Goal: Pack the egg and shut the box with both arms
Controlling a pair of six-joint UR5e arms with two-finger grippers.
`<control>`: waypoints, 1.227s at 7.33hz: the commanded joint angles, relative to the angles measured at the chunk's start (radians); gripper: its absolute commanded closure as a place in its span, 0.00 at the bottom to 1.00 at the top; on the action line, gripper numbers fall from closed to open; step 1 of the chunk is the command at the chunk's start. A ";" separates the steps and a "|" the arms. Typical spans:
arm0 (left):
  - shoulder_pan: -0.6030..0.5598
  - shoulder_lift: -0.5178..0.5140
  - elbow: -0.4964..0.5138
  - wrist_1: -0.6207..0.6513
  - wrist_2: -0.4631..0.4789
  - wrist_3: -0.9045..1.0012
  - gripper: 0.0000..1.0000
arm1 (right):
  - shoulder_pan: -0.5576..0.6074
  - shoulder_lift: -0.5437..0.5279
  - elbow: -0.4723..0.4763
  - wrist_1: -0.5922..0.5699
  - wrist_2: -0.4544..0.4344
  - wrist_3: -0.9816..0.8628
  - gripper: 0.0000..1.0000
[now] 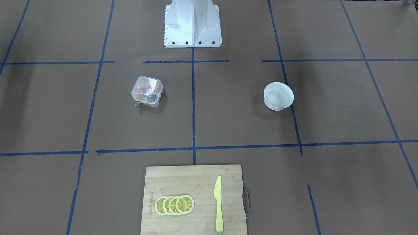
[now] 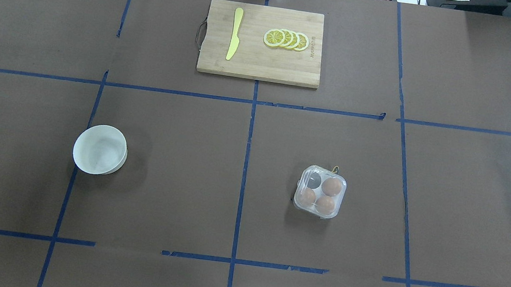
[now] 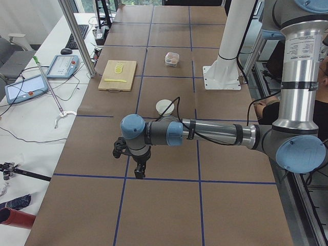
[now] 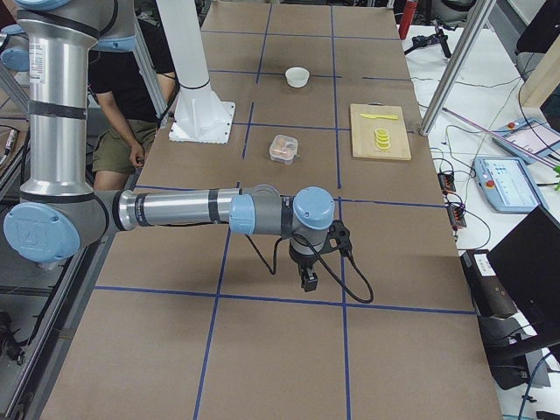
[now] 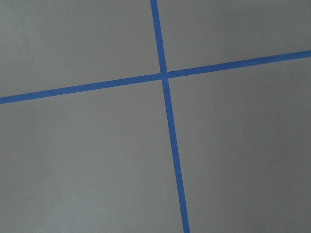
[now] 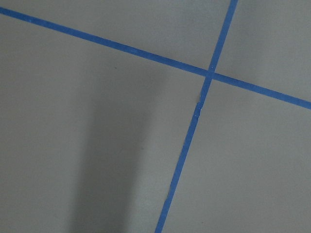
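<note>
The clear egg box (image 2: 320,191) sits on the table's right half; it also shows in the front view (image 1: 147,91). Its see-through lid seems to lie down over the tray. Three alike brown eggs (image 2: 331,186) fill three cups; the far-left cup is empty. I cannot tell which one is the task's egg. My left gripper (image 3: 139,171) hangs well above the paper far out on the left end, well clear of the box. My right gripper (image 4: 309,282) hangs likewise at the right end. Neither holds anything that I can see; both are open.
An empty white bowl (image 2: 99,149) stands on the left half. A bamboo cutting board (image 2: 259,68) at the far edge carries a yellow knife (image 2: 234,38) and lemon slices (image 2: 286,39). The white pedestal base (image 1: 192,23) is at the near middle. Both wrist views show only brown paper and blue tape.
</note>
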 commanded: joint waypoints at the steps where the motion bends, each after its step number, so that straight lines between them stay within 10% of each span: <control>1: 0.000 -0.002 0.003 -0.002 -0.001 -0.004 0.00 | -0.018 -0.005 0.017 0.000 -0.025 -0.007 0.00; 9: 0.000 -0.003 0.020 -0.008 -0.036 -0.004 0.00 | -0.019 0.004 0.030 0.002 -0.017 -0.001 0.00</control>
